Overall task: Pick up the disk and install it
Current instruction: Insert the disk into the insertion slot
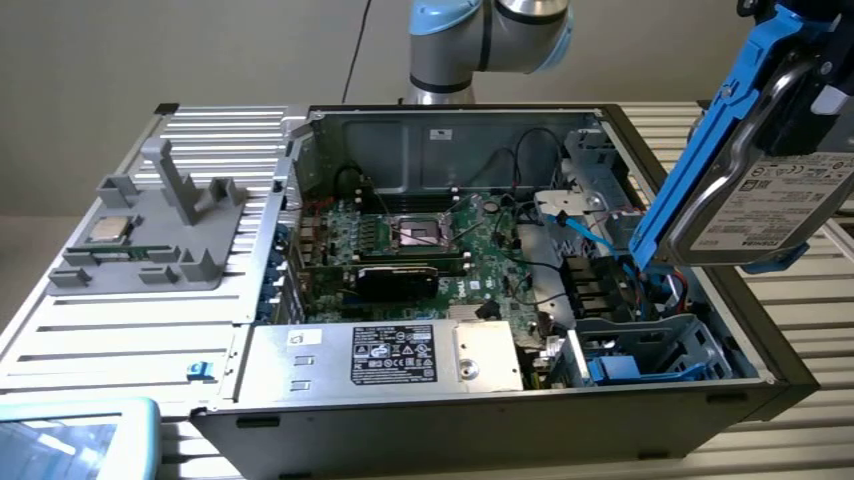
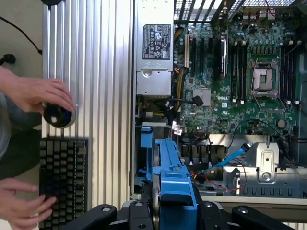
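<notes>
The disk (image 1: 765, 205), a silver-grey hard drive with a white label and blue bracket rails (image 1: 703, 150), hangs upright in the air above the right end of the open computer case (image 1: 467, 432). My gripper (image 1: 811, 85) is shut on it from above, at the exterior view's top right. In the wrist view the blue rail of the disk (image 2: 173, 184) runs up from between my gripper (image 2: 168, 211) fingers. Below it in the case lies a drive bay with blue plastic parts (image 1: 638, 352) (image 2: 146, 153).
The case holds a motherboard (image 1: 414, 235), a silver power supply with a black label (image 1: 387, 355) and loose cables. A grey fixture (image 1: 154, 245) with a small chip (image 1: 110, 228) stands on the ribbed table. A person's hands (image 2: 33, 93) work a knob and keyboard (image 2: 62, 177).
</notes>
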